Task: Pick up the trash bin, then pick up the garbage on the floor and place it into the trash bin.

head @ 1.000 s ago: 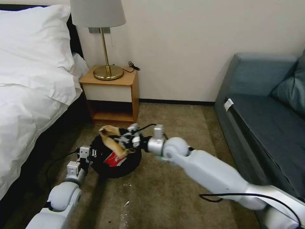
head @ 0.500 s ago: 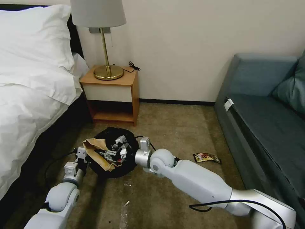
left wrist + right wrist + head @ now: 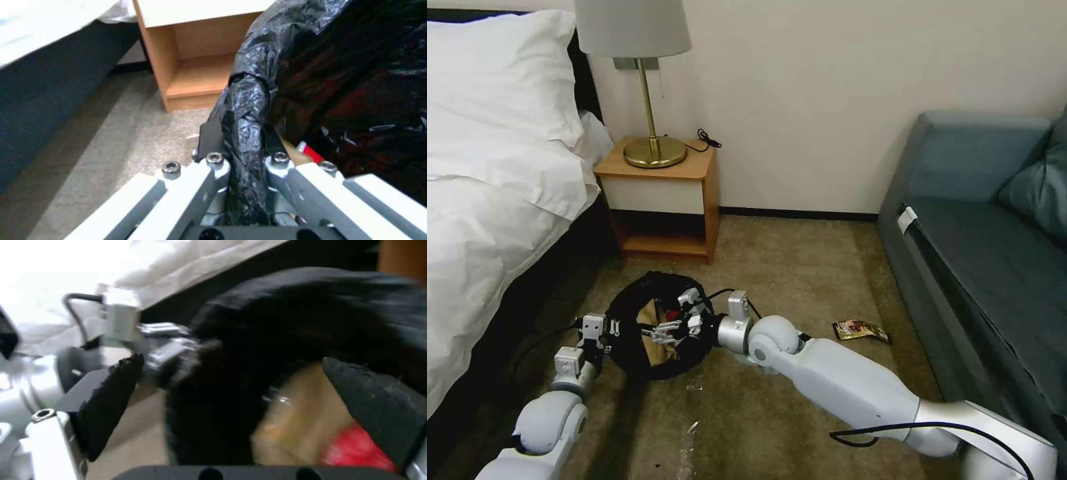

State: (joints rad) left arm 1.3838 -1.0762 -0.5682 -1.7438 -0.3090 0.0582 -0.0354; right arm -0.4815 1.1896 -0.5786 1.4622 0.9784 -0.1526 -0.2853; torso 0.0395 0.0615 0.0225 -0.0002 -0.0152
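The trash bin (image 3: 627, 347), lined with a crinkled black bag (image 3: 249, 100), sits low over the carpet in front of the nightstand. My left gripper (image 3: 606, 329) is shut on its near-left rim, and the fingers (image 3: 213, 156) pinch the bag fold. My right gripper (image 3: 662, 329) hangs open over the bin's mouth, pads (image 3: 111, 396) spread wide with nothing between them. The crumpled brown paper bag (image 3: 302, 420) lies inside the bin on a red-and-white packet (image 3: 356, 450). A dark flat snack wrapper (image 3: 861, 330) lies on the carpet beyond my right arm.
A bed with white bedding (image 3: 487, 200) runs along the left. A wooden nightstand (image 3: 660, 200) with a brass lamp (image 3: 650, 143) stands behind the bin. A blue-grey sofa (image 3: 980, 267) takes up the right side. Open carpet (image 3: 800, 267) lies between them.
My right gripper carried the brown paper bag down from above the bin, dragged it over the left rim, and let it go inside. It now stands open. The bin shifted slightly left.
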